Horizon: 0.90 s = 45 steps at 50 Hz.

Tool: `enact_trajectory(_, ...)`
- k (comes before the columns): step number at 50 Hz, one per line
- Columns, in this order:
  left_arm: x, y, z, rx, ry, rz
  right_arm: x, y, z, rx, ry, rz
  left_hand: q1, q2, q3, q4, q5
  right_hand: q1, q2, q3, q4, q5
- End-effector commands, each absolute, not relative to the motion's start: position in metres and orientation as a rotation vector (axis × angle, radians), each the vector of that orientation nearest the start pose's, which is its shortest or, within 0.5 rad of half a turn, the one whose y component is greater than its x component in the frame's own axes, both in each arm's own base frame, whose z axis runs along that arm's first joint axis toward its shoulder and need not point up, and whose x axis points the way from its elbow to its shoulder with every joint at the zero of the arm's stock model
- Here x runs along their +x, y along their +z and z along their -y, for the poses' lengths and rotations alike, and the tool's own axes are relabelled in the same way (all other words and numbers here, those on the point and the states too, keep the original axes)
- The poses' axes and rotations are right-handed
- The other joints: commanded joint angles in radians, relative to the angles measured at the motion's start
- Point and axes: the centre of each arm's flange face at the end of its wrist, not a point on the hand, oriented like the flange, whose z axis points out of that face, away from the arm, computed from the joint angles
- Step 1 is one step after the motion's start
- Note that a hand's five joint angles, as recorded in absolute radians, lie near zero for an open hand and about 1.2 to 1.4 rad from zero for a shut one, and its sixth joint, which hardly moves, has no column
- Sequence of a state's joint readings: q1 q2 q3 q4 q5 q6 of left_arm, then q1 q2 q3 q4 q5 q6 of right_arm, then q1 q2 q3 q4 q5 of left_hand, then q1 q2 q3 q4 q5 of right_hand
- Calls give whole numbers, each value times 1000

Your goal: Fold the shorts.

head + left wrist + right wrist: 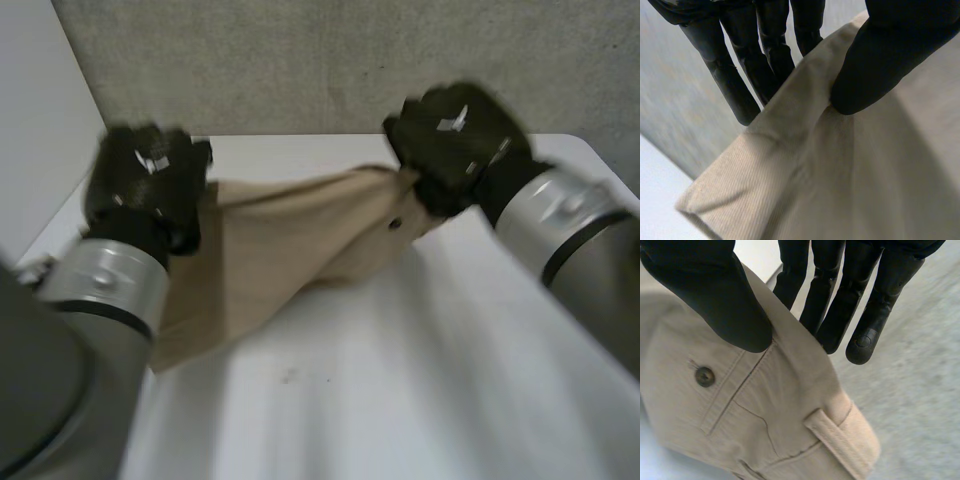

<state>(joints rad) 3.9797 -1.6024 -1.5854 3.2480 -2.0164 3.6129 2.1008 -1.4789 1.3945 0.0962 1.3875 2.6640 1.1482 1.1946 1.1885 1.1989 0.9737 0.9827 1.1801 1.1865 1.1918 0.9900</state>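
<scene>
Beige shorts (290,240) hang stretched between both hands above the white surface (400,380), sagging toward seven o'clock. The left hand (150,185), at nine o'clock, pinches an edge near a corner between thumb and fingers (735,85). The right hand (455,140), at one o'clock, pinches the waistband near a belt loop (832,437). A good fold likely needs firm, level pinches and taut cloth, lowered so the edges meet squarely.

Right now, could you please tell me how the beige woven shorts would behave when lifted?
Probably floppy: the beige woven shorts sag between the left robot hand and the right robot hand. Likely light, since thumb pinches alone hold them.
</scene>
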Motion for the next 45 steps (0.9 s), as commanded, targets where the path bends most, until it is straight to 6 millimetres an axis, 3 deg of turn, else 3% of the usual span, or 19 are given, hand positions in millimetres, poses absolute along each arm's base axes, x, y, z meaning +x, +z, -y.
enact_trajectory(1,-270,358,150,922,-2288,-1639,281,384,208,-1171,-2146,-1731,248,202,208,197,248,414,216,210,204,232)
enact_trajectory(4,-272,354,150,975,-2265,-1617,285,379,213,-1201,-2085,-1776,248,202,208,197,248,414,216,210,204,232)
enact_trajectory(8,-285,325,164,1065,-2166,-1671,296,346,235,-1263,-1941,-1896,248,202,208,197,248,414,216,210,204,232)
enact_trajectory(9,-291,310,173,1097,-2113,-1703,298,340,238,-1278,-1924,-1907,248,202,208,197,248,414,216,210,204,232)
enact_trajectory(12,-296,288,192,1120,-2034,-1741,309,317,252,-1331,-1867,-1954,248,202,208,197,248,414,216,210,204,232)
enact_trajectory(17,-303,255,260,1042,-1953,-1774,323,283,281,-1400,-1846,-2005,248,202,208,197,248,414,216,210,204,232)
enact_trajectory(19,-308,255,279,1015,-1980,-1748,329,281,294,-1378,-1902,-1999,248,202,208,197,248,414,216,210,204,232)
enact_trajectory(20,-312,257,288,1001,-2004,-1727,335,284,309,-1334,-2006,-1963,248,202,208,197,248,414,216,210,204,232)
enact_trajectory(23,-330,283,319,923,-2161,-1590,346,299,331,-1241,-2221,-1848,248,202,208,197,248,414,216,210,204,232)
enact_trajectory(24,-333,293,326,889,-2208,-1544,352,315,344,-1159,-2376,-1737,248,202,208,197,248,414,216,210,204,232)
enact_trajectory(27,-335,358,351,648,-2447,-1265,360,355,358,-976,-2653,-1431,248,202,208,197,248,414,216,210,204,232)
enact_trajectory(31,-333,407,352,418,-2647,-981,363,394,362,-780,-2883,-1084,248,202,208,197,248,414,216,210,204,232)
enact_trajectory(35,-331,435,335,289,-2753,-808,358,411,356,-721,-2942,-966,248,202,208,197,248,414,216,210,204,232)
enact_trajectory(38,-326,435,325,307,-2748,-823,355,408,347,-753,-2906,-1027,248,202,208,197,248,414,216,210,204,232)
enact_trajectory(42,-322,409,317,398,-2699,-933,347,383,338,-862,-2804,-1222,248,202,208,197,248,414,216,210,204,232)
enact_trajectory(45,-316,378,309,481,-2642,-1059,341,363,331,-940,-2711,-1362,248,202,208,197,248,414,216,210,204,232)
